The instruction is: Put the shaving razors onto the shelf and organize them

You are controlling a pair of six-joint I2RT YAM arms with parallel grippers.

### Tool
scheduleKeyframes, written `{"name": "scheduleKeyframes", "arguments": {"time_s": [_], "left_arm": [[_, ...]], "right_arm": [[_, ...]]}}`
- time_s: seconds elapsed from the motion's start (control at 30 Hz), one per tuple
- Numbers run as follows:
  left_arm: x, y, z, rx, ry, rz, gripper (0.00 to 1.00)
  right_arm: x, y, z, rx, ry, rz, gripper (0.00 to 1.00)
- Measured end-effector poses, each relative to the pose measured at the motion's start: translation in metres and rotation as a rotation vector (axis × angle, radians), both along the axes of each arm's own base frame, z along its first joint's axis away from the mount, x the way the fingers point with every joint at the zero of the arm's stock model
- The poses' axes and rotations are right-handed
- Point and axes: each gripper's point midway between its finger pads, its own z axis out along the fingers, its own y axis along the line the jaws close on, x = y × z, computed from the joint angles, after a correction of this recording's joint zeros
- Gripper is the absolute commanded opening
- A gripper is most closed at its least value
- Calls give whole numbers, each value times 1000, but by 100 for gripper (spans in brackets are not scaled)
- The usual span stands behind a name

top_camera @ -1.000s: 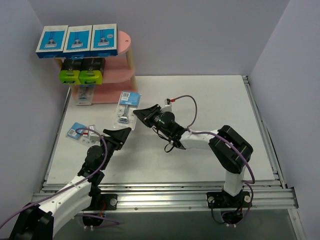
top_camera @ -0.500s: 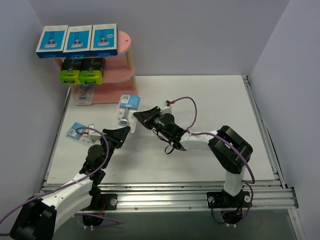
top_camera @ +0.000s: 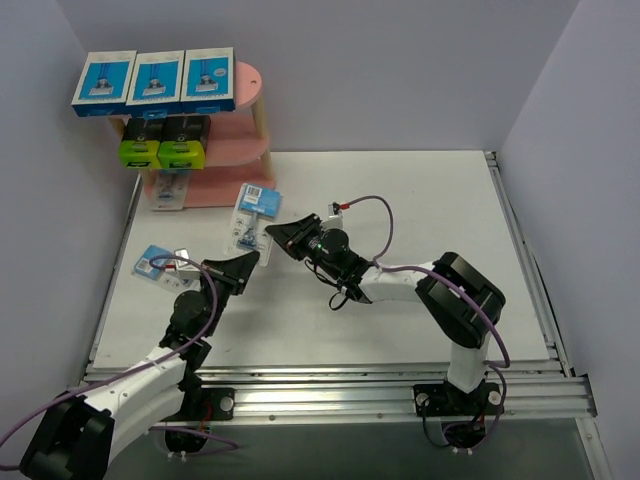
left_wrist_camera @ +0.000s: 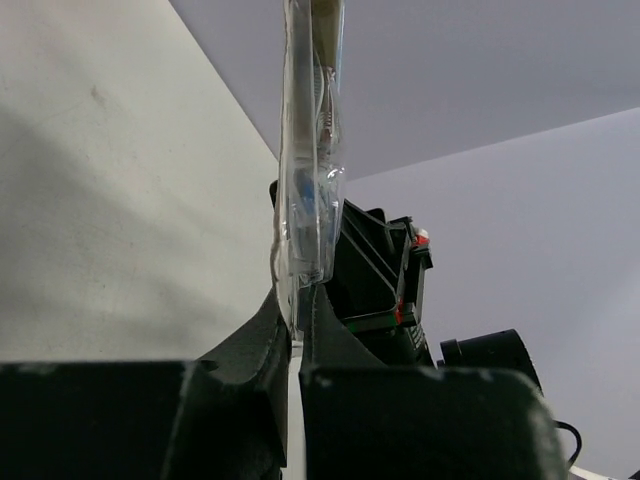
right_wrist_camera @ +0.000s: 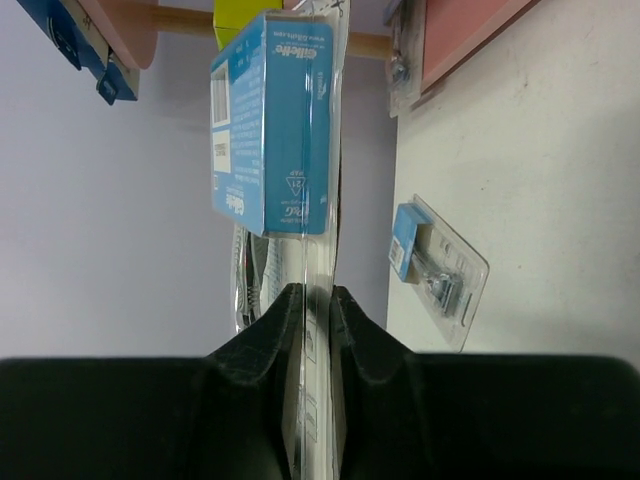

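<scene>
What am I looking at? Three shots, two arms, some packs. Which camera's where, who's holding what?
Two robot arms are bolted at the near edge of a table, and each ends in a two-finger hand. The wide picture comes from a fixed camera above and behind them. The other two come from a camera on each wrist, looking along its own fingers.

At the back left stands a pink shelf. It has blue boxes on top, black boxes below and a shelved pack at the bottom. A loose pack lies on the table.

The right hand is shut on a blister pack of razors. The left hand is shut on a clear pack's edge, apparently the same one, so it looks like a handover.
</scene>
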Motion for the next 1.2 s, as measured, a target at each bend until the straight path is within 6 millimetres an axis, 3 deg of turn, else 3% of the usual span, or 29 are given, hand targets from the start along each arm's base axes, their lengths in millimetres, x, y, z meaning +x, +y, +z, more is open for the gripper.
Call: {"name": "scheduleKeyframes", "arguments": {"time_s": [0.03, 0.07, 0.17, 0.33, 0.47, 0.6, 0.8, 1.07, 1.2], "left_arm": [[-1, 0, 2, -4, -5, 0, 2], [-2, 1, 4, -10, -10, 0, 2], [-5, 10, 9, -41, -25, 21, 2], [-10, 28, 4, -85, -5, 65, 2], [-11, 40, -4, -113, 34, 102, 2], [-9, 53, -11, -142, 70, 146, 2], [2, 81, -29, -138, 129, 243, 2], [29, 131, -80, -91, 317, 370, 2], [53, 148, -74, -84, 317, 378, 2]], "right_arm": [[0, 0, 1, 5, -2, 1, 15], [0, 0, 3, 10, -6, 4, 29], [-1, 1, 4, 16, -8, 19, 47], [9, -16, -5, 5, 7, 0, 61], [20, -44, -13, -18, 27, -43, 62], [28, -70, -5, -24, 18, -83, 62], [21, -88, 4, -41, -18, -72, 62], [8, -104, -29, -148, 11, -18, 62], [14, -123, -31, -208, -1, -22, 62]]}}
